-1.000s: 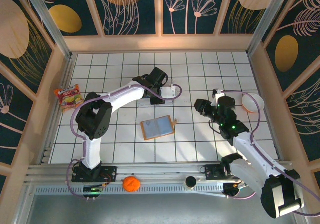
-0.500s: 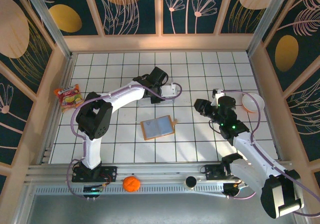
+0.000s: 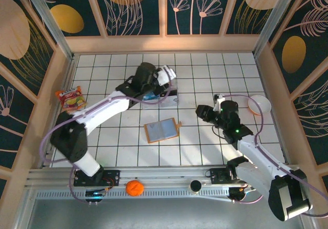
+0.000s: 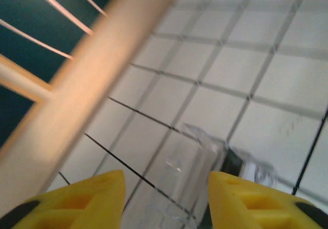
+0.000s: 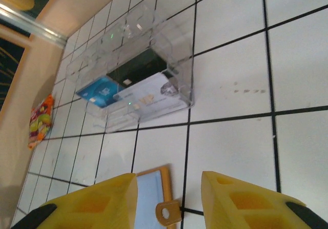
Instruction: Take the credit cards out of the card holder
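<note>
White tiles with dark grid lines cover the worktop [image 3: 205, 70], which is walled by floral panels. The left hand [image 3: 166, 77] is held spread with nothing pinched, above a clear plastic box [image 3: 169, 100]; a corner of that box is seen between its yellow fingers [image 4: 87, 198]. The right hand [image 3: 201, 111] is also spread and empty, and is pointed toward the box. Three credit cards [image 5: 143, 93], blue, pale and dark, are laid flat inside the box. The card holder [image 3: 162, 130] is laid open on the worktop, apart from the box and nearer the arm bases.
</note>
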Controlling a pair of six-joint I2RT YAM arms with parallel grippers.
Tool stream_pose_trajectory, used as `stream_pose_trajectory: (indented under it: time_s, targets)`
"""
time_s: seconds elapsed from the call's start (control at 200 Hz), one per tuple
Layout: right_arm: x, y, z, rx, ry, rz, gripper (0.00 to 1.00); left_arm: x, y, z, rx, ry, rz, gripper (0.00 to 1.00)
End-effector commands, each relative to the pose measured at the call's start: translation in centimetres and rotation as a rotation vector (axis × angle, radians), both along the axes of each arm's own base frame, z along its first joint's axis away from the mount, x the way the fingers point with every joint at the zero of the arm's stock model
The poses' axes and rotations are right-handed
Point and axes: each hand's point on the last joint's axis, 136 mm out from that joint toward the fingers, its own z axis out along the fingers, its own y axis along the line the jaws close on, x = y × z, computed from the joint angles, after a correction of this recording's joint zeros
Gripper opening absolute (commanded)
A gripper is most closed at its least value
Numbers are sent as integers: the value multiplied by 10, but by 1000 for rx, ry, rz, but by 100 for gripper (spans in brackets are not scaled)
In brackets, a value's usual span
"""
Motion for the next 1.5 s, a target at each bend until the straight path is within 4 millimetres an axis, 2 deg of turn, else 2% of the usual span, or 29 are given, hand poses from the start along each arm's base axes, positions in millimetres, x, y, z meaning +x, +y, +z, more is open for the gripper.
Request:
stream_pose_trajectory:
  time_s: [0.0,0.05,0.075,0.115,0.135,0.25,0.355,0.475,0.586,0.711,0.826,0.971,1.061,1.196,1.336,1.496]
  targets:
    - [-2,17,9,4,-41,57,38,-4,11,59,-360,-48,86,61]
    - [-5,25,10,-9,-46,81,39,-9,24,67,-464,-43,134,69]
    - [-6,28,10,-16,-49,93,39,-11,31,70,-515,-39,161,82]
    - [-9,36,11,-27,-56,115,39,-16,41,77,-590,-36,193,96]
    - [-10,39,12,-33,-60,124,39,-19,48,71,-612,-23,215,99]
    - [-19,62,11,-62,-66,190,40,-32,80,66,-783,41,334,99]
    - [-28,85,9,-77,-63,255,41,-48,96,53,-875,129,376,99]
    - [-36,112,2,-128,-62,325,41,-67,104,25,-893,249,393,99]
    - [-46,138,-6,-184,-61,390,41,-81,121,-5,-900,324,480,99]
    - [-57,165,-22,-256,-54,455,41,-99,141,-32,-939,348,527,99]
    - [-67,188,-41,-326,-24,517,41,-114,155,-45,-973,369,550,98]
    - [-76,210,-67,-432,10,585,41,-121,173,-63,-970,397,655,97]
    - [-78,218,-80,-488,28,604,41,-124,173,-75,-940,433,672,97]
    - [-66,214,-93,-587,27,562,40,-124,170,-90,-885,481,698,90]
    - [-60,210,-101,-684,26,551,39,-122,166,-93,-855,494,695,90]
    - [-69,209,-110,-727,32,579,40,-120,162,-98,-832,509,693,90]
